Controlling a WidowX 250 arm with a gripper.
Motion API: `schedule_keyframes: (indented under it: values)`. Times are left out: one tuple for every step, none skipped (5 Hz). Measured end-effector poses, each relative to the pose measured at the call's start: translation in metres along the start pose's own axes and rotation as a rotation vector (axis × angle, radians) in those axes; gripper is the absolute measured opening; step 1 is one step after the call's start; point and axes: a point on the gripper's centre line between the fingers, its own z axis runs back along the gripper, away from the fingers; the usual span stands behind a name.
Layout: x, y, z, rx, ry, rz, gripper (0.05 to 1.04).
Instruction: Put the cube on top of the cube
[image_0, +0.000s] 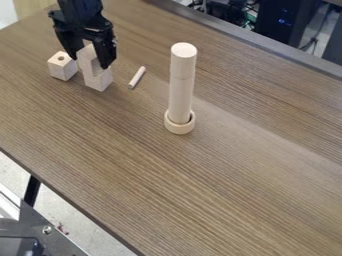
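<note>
The gripper (88, 62) hangs at the upper left, shut on a pale wooden cube (87, 54) that its black fingers partly cover. Directly below is another wooden cube (99, 80), standing on the table. The upper one overlaps its top in the view; whether the two touch I cannot tell. Just left of them sits a separate wooden cube (62, 66) with a round hole in its top.
A thin wooden peg (137, 77) lies right of the cubes. Farther right, a tall wooden cylinder (182, 82) stands upright in a wooden ring (180, 126). The brown table (200, 190) has its raised dark edge at the back right.
</note>
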Motion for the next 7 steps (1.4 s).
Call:
schedule_keyframes:
  values:
    - [0.002, 0.002, 0.007, -0.001, 0.026, -0.043, 0.999]
    - [0.003, 0.002, 0.009, 0.000, 0.025, -0.054, 0.999]
    - [0.003, 0.002, 0.009, 0.000, 0.025, -0.055, 0.999]
    - [0.003, 0.002, 0.009, 0.000, 0.025, -0.055, 0.999]
    - [0.003, 0.002, 0.009, -0.003, 0.025, -0.054, 0.999]
    - [0.010, -0.003, 0.026, -0.008, -0.035, -0.059, 0.999]
    - [0.017, -0.007, 0.065, 0.016, -0.151, -0.087, 0.999]
